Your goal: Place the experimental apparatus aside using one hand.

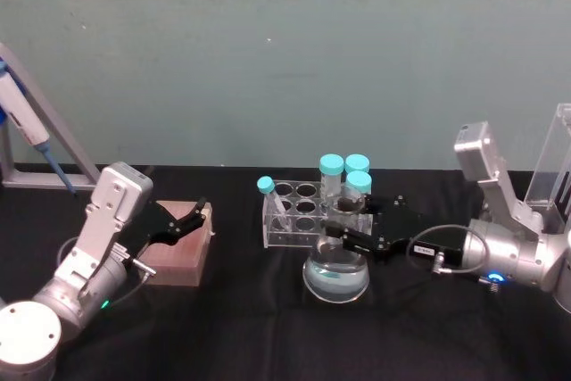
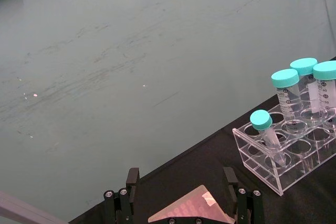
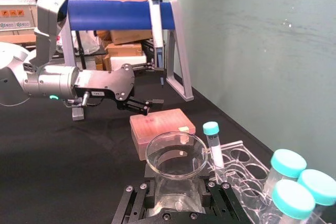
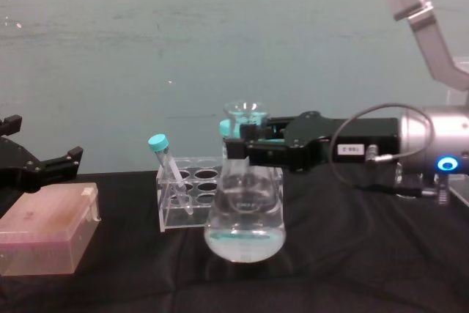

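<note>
A conical glass flask (image 1: 336,276) is being held upright in the air above the black surface (image 1: 241,327), holding a shallow layer of clear liquid in its wide base, in front of a clear acrylic tube rack (image 1: 294,214). The rack is carrying three large tubes with teal caps (image 1: 345,174) clustered at its right end and one slimmer teal-capped tube (image 1: 272,198) leaning in a hole at its left end; the remaining holes are showing as open rings. The right gripper (image 4: 242,149) is reaching in level from the right, its silver wrist glowing with a blue ring light (best seen in the chest view), and its black jaws are sitting on either side of the flask's narrow neck just under the flared mouth, gripping the glass. To the left, a pink lidded box (image 1: 178,248) is lying flat on the surface, well apart from the rack. The left gripper (image 1: 183,221) is hovering just above that box, angled forward and slightly down, with its jaws spread and nothing between them. A pipette (image 1: 27,127) is hanging on a grey stand (image 1: 53,131) at the far left edge.
</note>
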`<state>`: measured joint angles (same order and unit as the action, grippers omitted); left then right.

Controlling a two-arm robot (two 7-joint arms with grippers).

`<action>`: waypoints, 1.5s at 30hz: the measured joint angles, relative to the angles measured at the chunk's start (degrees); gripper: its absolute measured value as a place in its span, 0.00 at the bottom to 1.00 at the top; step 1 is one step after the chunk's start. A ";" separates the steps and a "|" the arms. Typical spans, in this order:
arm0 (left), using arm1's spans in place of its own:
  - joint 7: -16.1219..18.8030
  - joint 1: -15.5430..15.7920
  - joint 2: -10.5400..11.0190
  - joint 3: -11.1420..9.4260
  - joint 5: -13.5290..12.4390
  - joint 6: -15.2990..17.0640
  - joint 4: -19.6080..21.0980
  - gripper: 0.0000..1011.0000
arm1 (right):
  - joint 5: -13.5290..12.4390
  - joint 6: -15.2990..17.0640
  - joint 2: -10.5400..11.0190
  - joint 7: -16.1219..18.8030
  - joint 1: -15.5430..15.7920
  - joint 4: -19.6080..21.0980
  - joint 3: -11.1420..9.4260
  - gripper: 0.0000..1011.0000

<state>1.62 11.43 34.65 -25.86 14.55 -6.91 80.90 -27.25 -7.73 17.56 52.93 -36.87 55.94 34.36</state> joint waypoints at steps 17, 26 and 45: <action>0.00 0.00 0.00 0.00 0.00 0.00 0.00 0.99 | -3.03 2.26 7.59 -6.28 7.04 11.70 -2.15 0.45; 0.00 0.00 0.00 0.00 0.00 0.00 0.00 0.99 | -3.16 2.35 9.90 -9.72 9.79 14.28 -3.88 0.45; 0.00 0.00 0.00 0.00 0.00 0.00 0.00 0.99 | -3.11 3.76 11.67 -15.62 11.85 14.10 -8.96 0.45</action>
<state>1.62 11.43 34.65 -25.86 14.55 -6.91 80.90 -30.36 -3.98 29.24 37.31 -25.02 70.04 25.41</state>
